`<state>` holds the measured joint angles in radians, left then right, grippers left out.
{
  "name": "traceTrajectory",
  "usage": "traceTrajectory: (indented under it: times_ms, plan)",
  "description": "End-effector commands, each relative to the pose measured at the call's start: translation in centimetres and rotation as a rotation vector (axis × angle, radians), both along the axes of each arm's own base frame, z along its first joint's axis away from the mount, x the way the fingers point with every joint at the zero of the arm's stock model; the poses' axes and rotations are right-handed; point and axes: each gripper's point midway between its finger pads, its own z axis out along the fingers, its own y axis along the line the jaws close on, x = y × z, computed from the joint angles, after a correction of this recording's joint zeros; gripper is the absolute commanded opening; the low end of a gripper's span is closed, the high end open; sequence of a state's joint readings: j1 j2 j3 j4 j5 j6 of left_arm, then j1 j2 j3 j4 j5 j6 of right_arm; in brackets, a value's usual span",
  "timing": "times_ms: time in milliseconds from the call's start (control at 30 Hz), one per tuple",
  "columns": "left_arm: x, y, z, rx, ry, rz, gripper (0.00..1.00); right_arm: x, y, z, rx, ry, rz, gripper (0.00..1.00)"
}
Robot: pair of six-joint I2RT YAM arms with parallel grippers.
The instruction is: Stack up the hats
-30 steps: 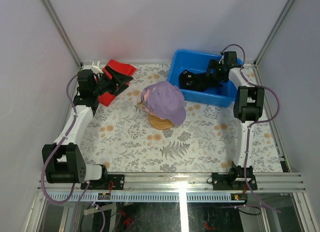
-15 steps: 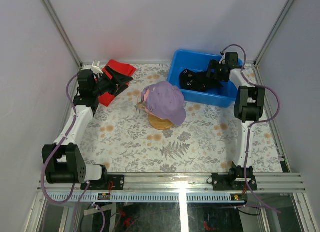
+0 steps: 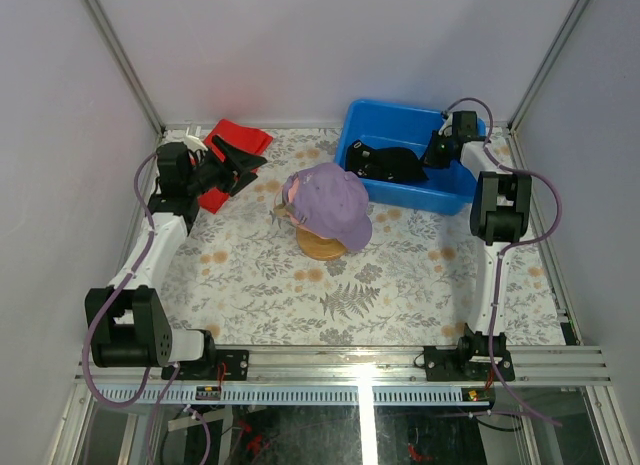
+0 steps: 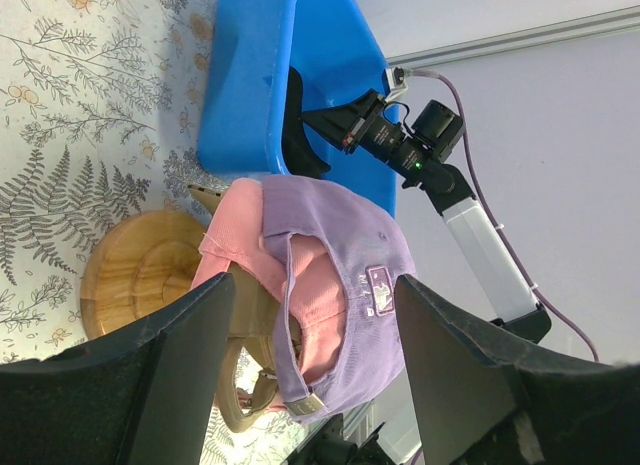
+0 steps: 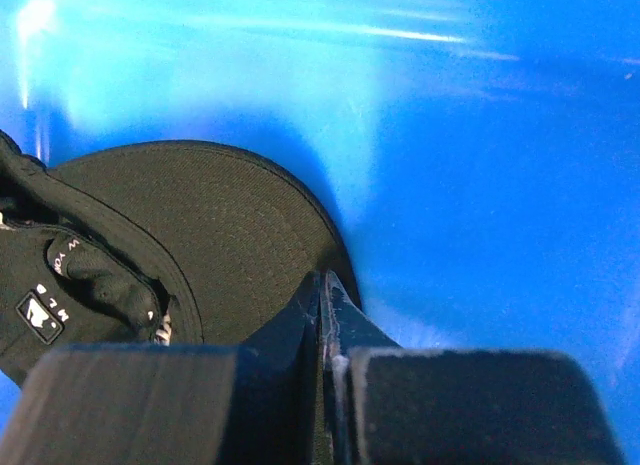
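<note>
A purple hat (image 3: 335, 205) tops the stack on the wooden stand (image 3: 322, 247) at the table's middle. In the left wrist view the purple hat (image 4: 350, 245) covers a pink hat (image 4: 235, 220), with a tan hat (image 4: 250, 315) underneath. A black hat (image 3: 385, 163) lies in the blue bin (image 3: 420, 197). My right gripper (image 3: 437, 153) is at its right end. Up close that gripper (image 5: 322, 277) is shut on the edge of the black hat's brim (image 5: 220, 225). My left gripper (image 3: 245, 163) stands open at the back left, facing the stack (image 4: 315, 285), with nothing between its fingers.
A folded red cloth (image 3: 240, 140) lies at the back left under my left arm. The blue bin's walls (image 5: 500, 135) surround my right gripper closely. Enclosure walls stand on three sides of the floral table cover (image 3: 400, 275).
My right gripper has moved slightly down and toward the front inside the bin and shut on the black hat's brim. The black hat has flattened and shifted a little. My left arm has held still.
</note>
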<state>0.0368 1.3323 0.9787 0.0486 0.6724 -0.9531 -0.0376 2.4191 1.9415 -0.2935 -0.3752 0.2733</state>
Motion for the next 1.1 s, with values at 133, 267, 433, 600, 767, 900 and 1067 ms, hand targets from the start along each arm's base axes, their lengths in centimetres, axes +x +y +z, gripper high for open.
traceTrajectory:
  times_ms: [133, 267, 433, 600, 767, 900, 1067]
  plan:
    - [0.2, 0.1, 0.1, -0.02, -0.022, 0.004, 0.65, -2.0, 0.2, 4.9, 0.04, 0.006, -0.011, 0.29]
    - [0.3, 0.1, 0.3, -0.023, -0.028, 0.004, 0.65, -4.3, 0.5, 6.9, 0.083, 0.06, -0.067, 0.78]
    - [0.5, 0.0, 0.2, -0.038, -0.033, 0.001, 0.65, -7.9, 0.6, 7.3, 0.057, 0.151, -0.108, 0.87]
    - [0.6, -0.1, 0.2, -0.052, -0.036, -0.003, 0.65, -11.2, 0.4, 6.9, -0.007, 0.29, -0.111, 0.88]
    - [0.6, -0.2, 0.4, -0.059, -0.039, -0.009, 0.65, -12.2, 0.8, 6.7, -0.047, 0.385, -0.096, 0.89]
    - [0.6, -0.3, 0.3, -0.066, -0.039, -0.012, 0.65, -12.1, 2.5, 5.7, 0.001, 0.443, -0.066, 0.9]
    - [0.4, -0.3, 0.5, -0.065, -0.044, -0.013, 0.65, -11.8, 5.1, 4.3, 0.054, 0.476, -0.047, 0.91]
